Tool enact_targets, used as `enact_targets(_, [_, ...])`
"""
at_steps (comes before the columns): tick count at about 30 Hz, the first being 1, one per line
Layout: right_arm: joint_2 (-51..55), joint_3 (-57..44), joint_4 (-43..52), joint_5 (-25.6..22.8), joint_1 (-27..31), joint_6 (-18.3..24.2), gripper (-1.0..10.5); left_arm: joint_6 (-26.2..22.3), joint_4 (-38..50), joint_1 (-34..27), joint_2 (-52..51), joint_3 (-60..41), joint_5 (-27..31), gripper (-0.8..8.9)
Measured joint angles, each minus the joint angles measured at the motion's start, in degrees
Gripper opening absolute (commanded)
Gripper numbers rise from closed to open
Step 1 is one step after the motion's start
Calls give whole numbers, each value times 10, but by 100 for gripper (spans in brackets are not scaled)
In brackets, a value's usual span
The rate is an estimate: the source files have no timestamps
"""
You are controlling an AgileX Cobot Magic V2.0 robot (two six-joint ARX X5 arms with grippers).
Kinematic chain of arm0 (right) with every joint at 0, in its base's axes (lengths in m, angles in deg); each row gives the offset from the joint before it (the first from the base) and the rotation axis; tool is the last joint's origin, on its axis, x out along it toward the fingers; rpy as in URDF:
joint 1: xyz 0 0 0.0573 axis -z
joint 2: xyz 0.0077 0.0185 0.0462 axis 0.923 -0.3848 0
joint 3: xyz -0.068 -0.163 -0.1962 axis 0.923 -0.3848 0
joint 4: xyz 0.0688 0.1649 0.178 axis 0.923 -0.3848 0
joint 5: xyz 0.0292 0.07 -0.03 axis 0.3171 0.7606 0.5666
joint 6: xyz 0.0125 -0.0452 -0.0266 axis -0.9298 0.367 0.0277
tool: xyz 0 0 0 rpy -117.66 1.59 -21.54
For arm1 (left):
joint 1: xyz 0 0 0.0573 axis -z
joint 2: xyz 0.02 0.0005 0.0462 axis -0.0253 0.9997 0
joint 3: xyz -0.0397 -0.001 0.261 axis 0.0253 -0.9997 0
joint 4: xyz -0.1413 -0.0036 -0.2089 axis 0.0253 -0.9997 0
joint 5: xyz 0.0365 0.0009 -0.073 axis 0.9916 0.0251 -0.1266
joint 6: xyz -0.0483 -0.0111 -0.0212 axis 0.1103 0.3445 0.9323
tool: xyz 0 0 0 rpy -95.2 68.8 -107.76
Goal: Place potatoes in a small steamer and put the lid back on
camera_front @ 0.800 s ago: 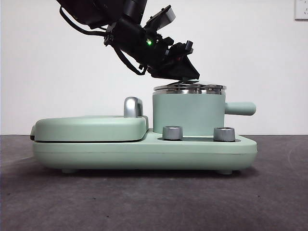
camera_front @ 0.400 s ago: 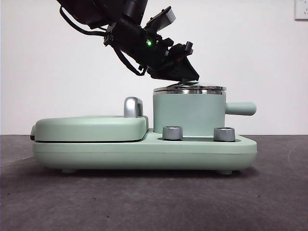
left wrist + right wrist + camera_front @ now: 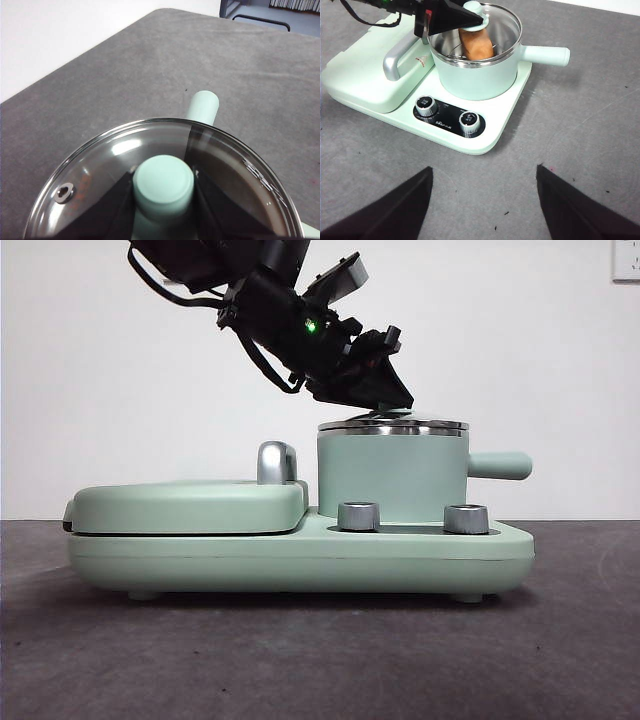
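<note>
The clear glass lid (image 3: 393, 425) lies flat on the mint-green steamer pot (image 3: 392, 475), its steel rim on the pot's rim. My left gripper (image 3: 392, 400) reaches down from the upper left, its jaws pressed on both sides of the lid's green knob (image 3: 163, 182). The right wrist view shows the orange-brown potato (image 3: 475, 45) inside the pot (image 3: 475, 75), under the lid (image 3: 502, 20), with the left gripper (image 3: 479, 20) on the knob. My right gripper (image 3: 485, 170) is open and empty over the grey table, away from the cooker.
The pot's side handle (image 3: 500, 465) sticks out to the right. The flat green griddle cover (image 3: 190, 505) with its chrome handle (image 3: 275, 462) lies left of the pot on the green base (image 3: 300, 560). Two steel dials (image 3: 359, 516) (image 3: 466, 518) face front.
The lid's rim has sunk a little and now lies level on the pot. The left arm's upper part has shifted slightly; its jaws stay on the knob.
</note>
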Motion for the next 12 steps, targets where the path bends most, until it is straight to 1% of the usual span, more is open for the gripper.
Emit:
enact_targets(5, [0,0,0,0,0,0,325,-11,-28,0,0,13,0,14])
enact_targets(12, [0,0,0,0,0,0,325,-15,-28,0,0,14,0,14])
